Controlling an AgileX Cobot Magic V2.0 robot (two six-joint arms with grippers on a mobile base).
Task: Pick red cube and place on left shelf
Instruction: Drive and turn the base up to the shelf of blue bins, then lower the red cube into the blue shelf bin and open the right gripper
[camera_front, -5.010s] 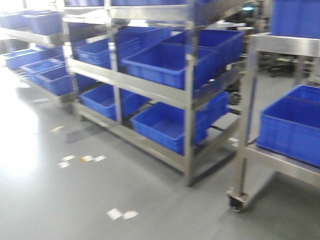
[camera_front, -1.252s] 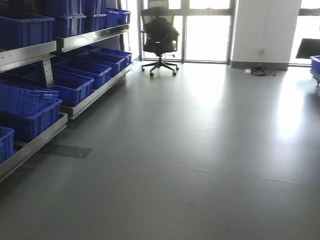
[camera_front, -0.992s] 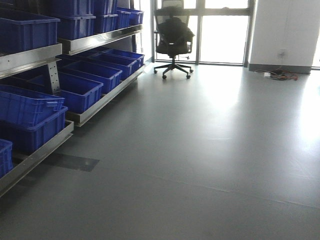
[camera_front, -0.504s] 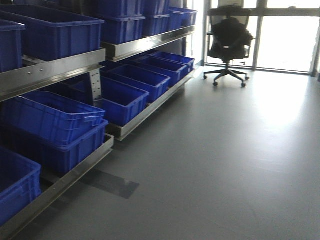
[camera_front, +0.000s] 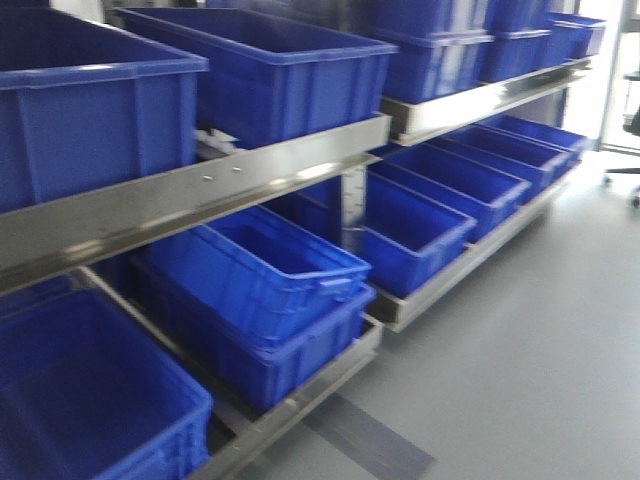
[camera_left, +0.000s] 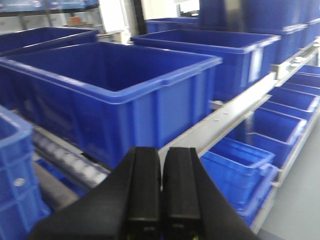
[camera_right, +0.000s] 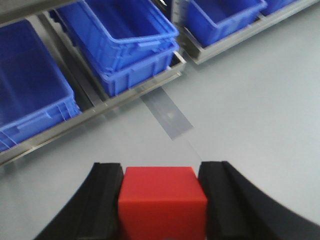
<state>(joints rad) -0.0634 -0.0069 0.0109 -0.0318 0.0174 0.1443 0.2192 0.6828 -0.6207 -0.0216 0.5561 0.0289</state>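
At the bottom centre of the right wrist view, the right gripper (camera_right: 161, 172) pinches the red cube (camera_right: 162, 200) between its fingers, above the grey floor (camera_right: 250, 100). The left gripper (camera_left: 161, 162) has its fingers pressed together. Beyond it, blue bins (camera_left: 115, 85) sit on the steel shelf (camera_front: 250, 180).

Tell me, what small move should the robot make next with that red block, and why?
Probably carry the red cube forward toward the shelf, keeping the right tool shut on it. The cube is firmly gripped but hangs over bare floor, with the shelf's blue bins a little way ahead, so it seems too early to let go.
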